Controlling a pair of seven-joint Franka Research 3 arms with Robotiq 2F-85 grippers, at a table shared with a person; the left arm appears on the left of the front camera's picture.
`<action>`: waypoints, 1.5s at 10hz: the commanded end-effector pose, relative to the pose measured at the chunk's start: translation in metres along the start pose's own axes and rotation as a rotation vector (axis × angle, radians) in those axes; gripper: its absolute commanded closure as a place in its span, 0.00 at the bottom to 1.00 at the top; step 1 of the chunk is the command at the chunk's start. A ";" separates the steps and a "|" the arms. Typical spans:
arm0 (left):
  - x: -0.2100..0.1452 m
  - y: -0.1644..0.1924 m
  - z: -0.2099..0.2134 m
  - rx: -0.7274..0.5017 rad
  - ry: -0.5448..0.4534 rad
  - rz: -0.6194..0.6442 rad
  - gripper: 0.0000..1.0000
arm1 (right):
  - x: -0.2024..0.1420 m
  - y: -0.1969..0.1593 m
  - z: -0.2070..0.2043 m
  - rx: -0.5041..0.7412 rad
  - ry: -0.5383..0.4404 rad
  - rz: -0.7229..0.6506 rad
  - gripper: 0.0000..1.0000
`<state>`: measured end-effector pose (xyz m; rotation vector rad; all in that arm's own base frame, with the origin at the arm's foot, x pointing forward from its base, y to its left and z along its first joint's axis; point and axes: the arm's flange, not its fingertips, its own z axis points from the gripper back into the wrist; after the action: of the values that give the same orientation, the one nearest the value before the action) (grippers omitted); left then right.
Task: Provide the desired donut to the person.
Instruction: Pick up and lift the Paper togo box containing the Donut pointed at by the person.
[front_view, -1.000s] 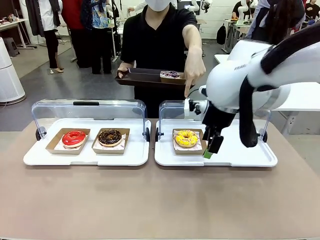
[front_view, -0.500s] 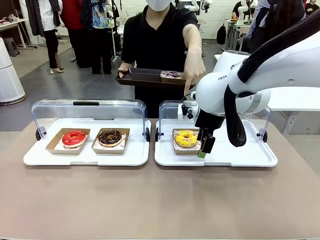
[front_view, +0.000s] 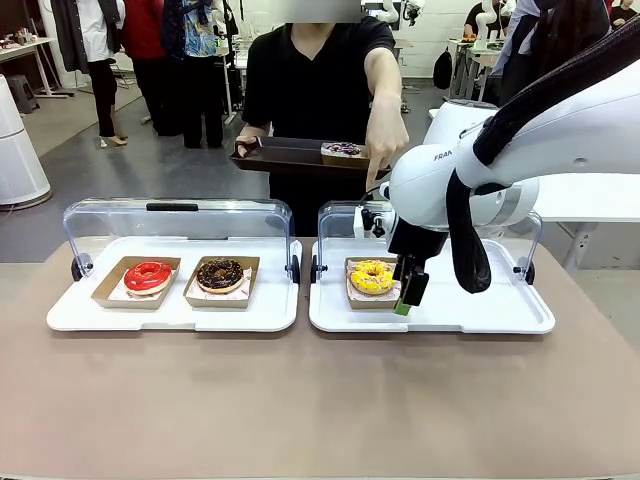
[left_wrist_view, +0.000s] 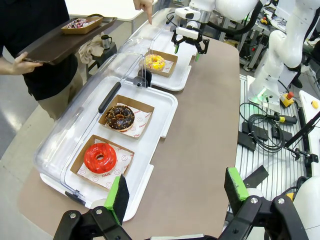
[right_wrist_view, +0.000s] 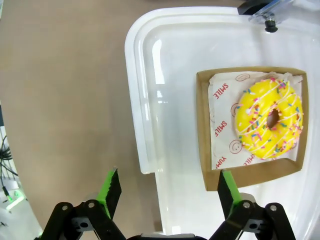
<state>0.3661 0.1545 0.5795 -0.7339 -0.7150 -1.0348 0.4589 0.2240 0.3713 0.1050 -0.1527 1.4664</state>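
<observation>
The yellow sprinkled donut (front_view: 372, 276) sits in an open cardboard box (front_view: 353, 298) at the left end of the right white tray (front_view: 480, 312), near the table's (front_view: 300, 400) far edge. The right gripper (front_view: 407, 300) hangs over this tray just beside the box's right side, jaws spread wide and holding nothing. The person's hand (front_view: 385, 140) points down above the tray's raised lid, and the other hand carries a dark tray (front_view: 290, 157) with a purple donut (front_view: 343, 149). The left white tray (front_view: 170, 315) holds a red donut (front_view: 148, 276) and a chocolate donut (front_view: 220, 274). The left gripper (left_wrist_view: 177, 191) hovers off that tray's left end, jaws apart and empty.
</observation>
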 end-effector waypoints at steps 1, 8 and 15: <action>0.001 -0.001 0.000 -0.001 -0.005 -0.003 0.00 | -0.003 0.004 0.000 0.004 -0.010 0.001 0.00; 0.001 -0.001 0.000 -0.001 -0.005 -0.003 0.00 | -0.001 -0.027 -0.027 -0.058 0.066 0.017 0.00; 0.001 -0.001 0.000 -0.001 -0.005 -0.003 0.00 | -0.001 -0.048 -0.048 -0.049 0.064 0.020 0.00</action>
<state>0.3661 0.1545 0.5795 -0.7339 -0.7150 -1.0348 0.5022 0.2244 0.3305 0.0520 -0.1458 1.4936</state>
